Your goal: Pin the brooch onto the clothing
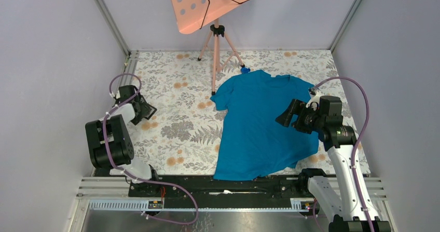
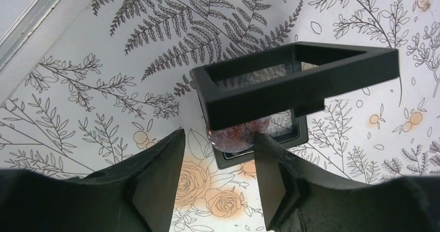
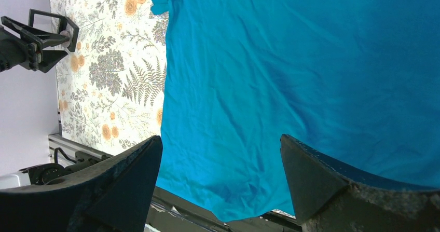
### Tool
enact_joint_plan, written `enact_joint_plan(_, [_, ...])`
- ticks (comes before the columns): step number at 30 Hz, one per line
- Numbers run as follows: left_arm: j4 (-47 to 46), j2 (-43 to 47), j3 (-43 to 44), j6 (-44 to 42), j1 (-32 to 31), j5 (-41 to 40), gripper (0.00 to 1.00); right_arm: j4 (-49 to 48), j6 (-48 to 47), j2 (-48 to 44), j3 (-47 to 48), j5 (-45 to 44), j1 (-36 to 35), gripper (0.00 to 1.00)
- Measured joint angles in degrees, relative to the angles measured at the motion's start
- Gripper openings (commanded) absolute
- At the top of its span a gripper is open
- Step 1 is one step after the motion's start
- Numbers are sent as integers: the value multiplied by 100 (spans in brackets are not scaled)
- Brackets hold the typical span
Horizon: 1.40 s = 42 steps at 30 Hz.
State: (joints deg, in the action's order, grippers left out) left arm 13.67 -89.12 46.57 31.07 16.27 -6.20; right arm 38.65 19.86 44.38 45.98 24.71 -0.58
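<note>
While the brooch is sitting in its open black case on the counter's left side, well apart from the T-shirt, the left jaws are flanking it, spread, likely readying a pinch; the right jaws are hovering spread over the T-shirt, probably to steady it.
</note>
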Motion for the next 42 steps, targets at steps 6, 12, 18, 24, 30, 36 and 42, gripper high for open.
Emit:
enact_joint_plan(6, [-11,-149,72,-2,0,0,50,4,0,-4,0,7,0,91])
enact_joint_plan(12, [-26,-157,120,-39,0,0,29,9,0,-4,-24,31,0,91])
enact_joint_plan(18, [-46,-160,125,-57,0,0,22,7,7,-4,-33,42,0,91])
enact_joint_plan(24, [-50,2,107,-55,0,4,19,7,17,-2,-55,48,0,91])
enact_joint_plan(30, [-42,317,66,-59,0,2,12,7,37,-4,-63,50,0,92])
enact_joint_plan(36, [-46,365,66,-61,0,9,0,7,61,-9,-96,52,0,92])
enact_joint_plan(42, [76,599,66,-101,-186,-33,0,9,76,-68,-96,70,0,92])
